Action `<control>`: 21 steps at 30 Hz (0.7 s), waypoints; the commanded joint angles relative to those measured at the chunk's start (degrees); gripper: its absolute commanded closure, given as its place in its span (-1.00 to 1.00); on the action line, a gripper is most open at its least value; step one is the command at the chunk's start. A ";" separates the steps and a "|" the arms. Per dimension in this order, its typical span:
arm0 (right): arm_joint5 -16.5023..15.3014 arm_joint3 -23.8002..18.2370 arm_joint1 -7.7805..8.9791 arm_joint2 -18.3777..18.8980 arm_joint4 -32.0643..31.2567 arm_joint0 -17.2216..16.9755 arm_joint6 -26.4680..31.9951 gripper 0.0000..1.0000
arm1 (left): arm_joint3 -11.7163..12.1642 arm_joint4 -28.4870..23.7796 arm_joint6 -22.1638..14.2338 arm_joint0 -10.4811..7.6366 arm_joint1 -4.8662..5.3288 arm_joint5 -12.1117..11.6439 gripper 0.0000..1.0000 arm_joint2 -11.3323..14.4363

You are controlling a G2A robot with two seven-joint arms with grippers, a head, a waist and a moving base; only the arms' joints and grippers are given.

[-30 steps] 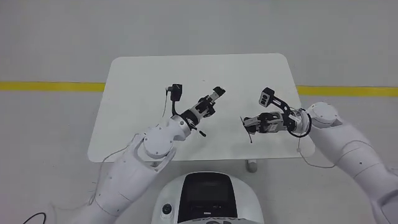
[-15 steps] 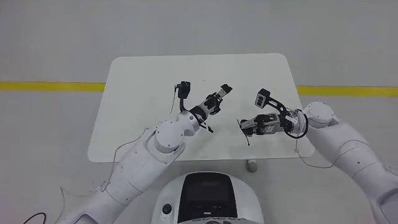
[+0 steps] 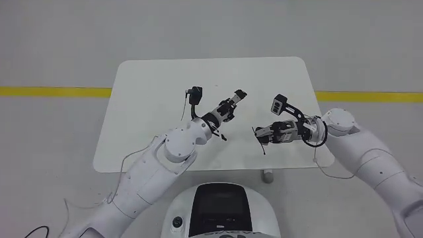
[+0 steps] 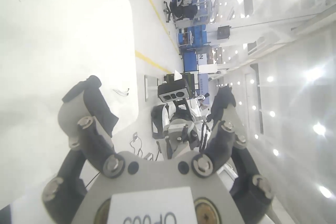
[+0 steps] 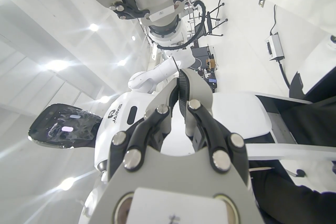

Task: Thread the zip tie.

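Zip tie (image 3: 262, 147) is pinched in the right end effector (image 3: 264, 133), lower right of centre in the top view, over the near part of the worktop (image 3: 145, 106). It is a thin black strip. Its long axis runs steeply from upper left to lower right of that frame, and its tail hangs out below the grip.

The right wrist view shows the right end effector's jaws pressed together on the strip, with a short tip poking out past the fingertips.

The left end effector (image 3: 236, 96) is spread wide and holds nothing; the left wrist view shows clear space between both fingers (image 4: 86, 101). In the top view it sits up and left of the tie, near it but apart, and points toward the upper right of the frame.

Key relation: the tie lies down and right of the open left end effector, not between its fingers. The right arm already has the tie, so the left is the free one. Likely next step is closing that gap so the left can take the other end. Which end carries the head cannot be told, nor how high the tie is off the worktop.
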 commanded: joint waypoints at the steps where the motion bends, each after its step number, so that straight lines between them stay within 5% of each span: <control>1: 0.00 0.00 0.00 0.00 0.00 0.00 0.00 1.00 | 0.00 0.00 0.00 0.00 0.00 0.00 -1.00 0.00; 8: 0.01 -0.41 -0.04 0.08 -0.33 -0.33 -0.93 1.00 | 0.00 0.05 -0.08 0.05 0.00 -0.09 -1.00 0.07; 16: 1.85 0.39 -0.10 -0.70 2.19 -0.77 0.00 1.00 | 2.40 2.15 -13.75 -3.43 0.21 -3.59 -1.00 2.03; 21: 2.15 1.39 0.13 -3.47 4.50 0.62 0.00 1.00 | 3.50 0.62 -16.87 -4.55 0.15 -5.11 -1.00 1.92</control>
